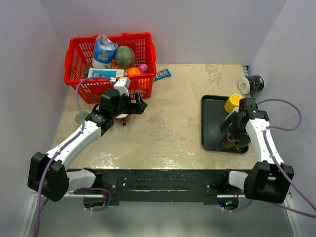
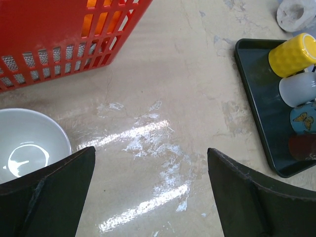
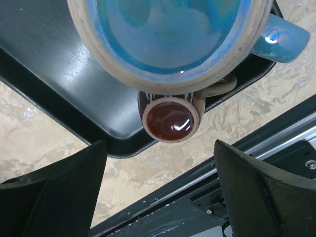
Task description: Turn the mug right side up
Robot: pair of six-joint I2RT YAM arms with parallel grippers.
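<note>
Several mugs stand on the black tray (image 1: pixel 210 129) at the right. In the right wrist view a dark red mug (image 3: pixel 170 120) shows a glossy round face with a cream ring, apparently its base turned up. A blue mug (image 3: pixel 168 34) fills the top of that view, its handle to the right. My right gripper (image 3: pixel 158 192) hovers open above the tray's near corner, with the red mug just beyond its fingertips and nothing between them. My left gripper (image 2: pixel 150 192) is open over bare table, next to the red basket (image 1: pixel 111 64).
A yellow mug (image 2: pixel 291 54), a white mug (image 2: pixel 298 89) and the butterfly-printed blue mug (image 2: pixel 303 118) line the tray's right side. A white bowl (image 2: pixel 27 143) sits by my left fingers. The basket holds food items. A can (image 1: pixel 253 84) lies at the back right.
</note>
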